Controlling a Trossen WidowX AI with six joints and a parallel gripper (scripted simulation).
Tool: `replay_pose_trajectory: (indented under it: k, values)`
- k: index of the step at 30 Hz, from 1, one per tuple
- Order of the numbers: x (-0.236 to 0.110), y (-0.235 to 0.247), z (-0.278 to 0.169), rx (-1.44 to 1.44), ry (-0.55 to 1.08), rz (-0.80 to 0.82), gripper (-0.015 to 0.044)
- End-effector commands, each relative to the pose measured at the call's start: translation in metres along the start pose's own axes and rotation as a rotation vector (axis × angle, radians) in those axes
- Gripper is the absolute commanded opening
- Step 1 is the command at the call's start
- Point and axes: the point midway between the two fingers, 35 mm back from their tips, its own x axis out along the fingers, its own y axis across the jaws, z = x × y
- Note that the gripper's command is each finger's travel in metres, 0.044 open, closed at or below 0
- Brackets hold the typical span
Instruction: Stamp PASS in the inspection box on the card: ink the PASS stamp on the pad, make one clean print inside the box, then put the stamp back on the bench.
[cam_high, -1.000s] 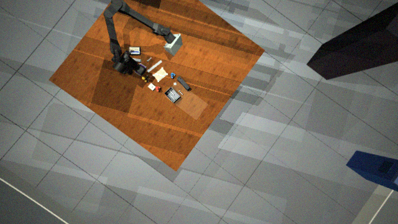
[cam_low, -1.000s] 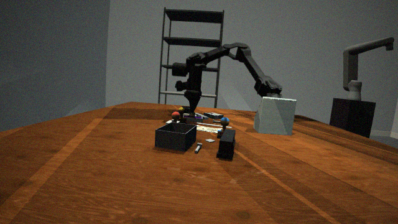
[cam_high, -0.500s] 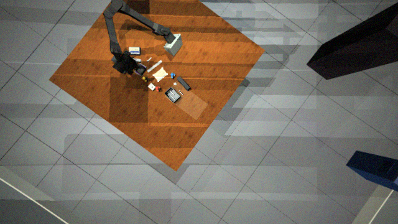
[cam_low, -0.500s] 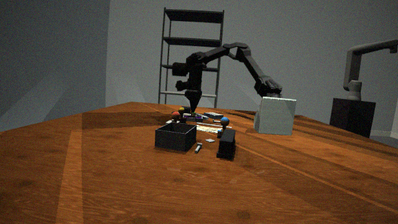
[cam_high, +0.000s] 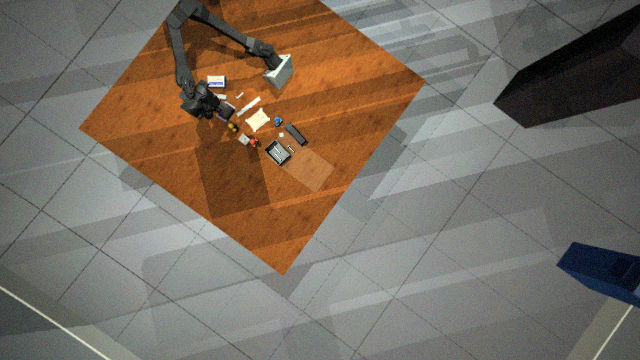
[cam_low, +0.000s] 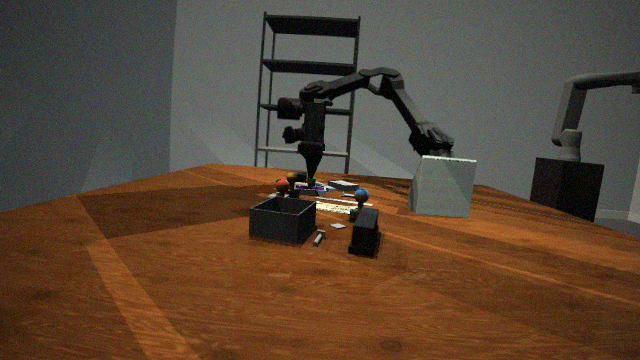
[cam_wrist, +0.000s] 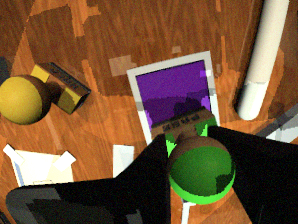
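Observation:
My gripper (cam_wrist: 186, 136) (cam_high: 219, 112) (cam_low: 311, 180) is shut on the PASS stamp (cam_wrist: 200, 172), which has a green ball knob and a dark base. The stamp's base is at the near edge of the purple ink pad (cam_wrist: 174, 90) (cam_high: 228, 108) (cam_low: 310, 189) in its white frame. I cannot tell whether base and pad touch. The cream card (cam_high: 257, 120) (cam_low: 332, 206) lies on the bench to the right of the pad in the overhead view. Its inspection box is too small to make out.
A yellow-knobbed stamp (cam_wrist: 23, 99) (cam_low: 292, 176) stands left of the pad, a white rod (cam_wrist: 266, 43) (cam_high: 248, 106) to its right. Red (cam_low: 282, 185) and blue (cam_low: 361, 194) stamps, an open dark bin (cam_low: 282, 220) and a dark block (cam_low: 365, 232) stand nearer the front.

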Motion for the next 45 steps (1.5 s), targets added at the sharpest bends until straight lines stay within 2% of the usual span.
replay_pose_trajectory:
  k: [1,27,45]
  values:
    - [-0.007,-0.001,0.003,0.006,-0.007,-0.001,0.0000]
    - [-0.046,0.000,0.002,0.000,-0.007,0.000,0.0000]
    - [-0.049,0.076,-0.021,-0.594,-0.016,0.021,0.0000]
